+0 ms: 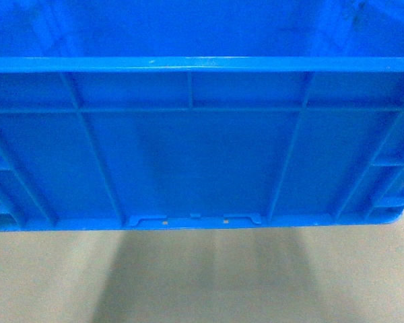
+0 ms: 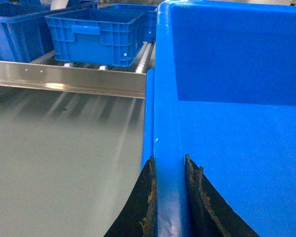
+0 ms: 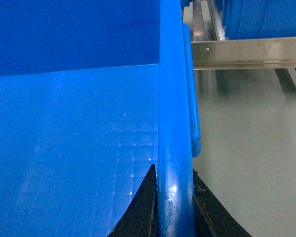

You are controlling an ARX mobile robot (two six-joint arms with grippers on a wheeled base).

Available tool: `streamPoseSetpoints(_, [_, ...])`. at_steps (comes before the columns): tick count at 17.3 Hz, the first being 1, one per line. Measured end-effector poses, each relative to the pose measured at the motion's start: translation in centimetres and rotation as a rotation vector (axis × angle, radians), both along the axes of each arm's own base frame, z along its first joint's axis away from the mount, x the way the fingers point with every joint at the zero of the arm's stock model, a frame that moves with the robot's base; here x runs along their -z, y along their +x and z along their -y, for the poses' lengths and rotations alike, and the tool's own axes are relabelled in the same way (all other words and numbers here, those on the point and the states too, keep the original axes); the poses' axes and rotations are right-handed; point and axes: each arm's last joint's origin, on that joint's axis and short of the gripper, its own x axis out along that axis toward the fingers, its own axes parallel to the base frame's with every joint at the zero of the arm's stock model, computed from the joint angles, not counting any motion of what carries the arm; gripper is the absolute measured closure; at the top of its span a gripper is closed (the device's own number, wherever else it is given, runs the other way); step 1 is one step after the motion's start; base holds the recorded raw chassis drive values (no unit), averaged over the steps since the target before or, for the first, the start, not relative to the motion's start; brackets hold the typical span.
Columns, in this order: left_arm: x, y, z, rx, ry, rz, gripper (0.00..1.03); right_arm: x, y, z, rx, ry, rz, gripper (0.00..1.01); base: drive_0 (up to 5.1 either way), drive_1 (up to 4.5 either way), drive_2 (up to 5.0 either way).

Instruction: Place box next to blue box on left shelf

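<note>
Box (image 1: pixel 188 161) fills head view, top cropped at 12 o'clock. Left gripper (image 2: pixel 170 197), right gripper (image 3: pixel 173 197) pinch box rims; fingertips in view.

Premises present as a warehouse or logistics storage area. Evidence: a metal flow-rack shelf (image 2: pixel 69 79) fitted with roller tracks (image 2: pixel 144 57), several identical blue plastic crates (image 2: pixel 96 37) standing on it, and a plain grey sealed floor (image 2: pixel 59 163).
</note>
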Motion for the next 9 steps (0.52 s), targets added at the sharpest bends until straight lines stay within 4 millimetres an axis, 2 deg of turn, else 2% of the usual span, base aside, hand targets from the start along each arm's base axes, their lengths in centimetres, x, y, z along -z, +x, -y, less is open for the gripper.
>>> streamPoseSetpoints(9, [0.1, 0.01, 0.0, 0.001, 0.0, -0.003, 0.92, 0.1, -0.02, 0.0, 0.001, 0.0, -0.002, 0.92, 0.0, 0.0, 0.0])
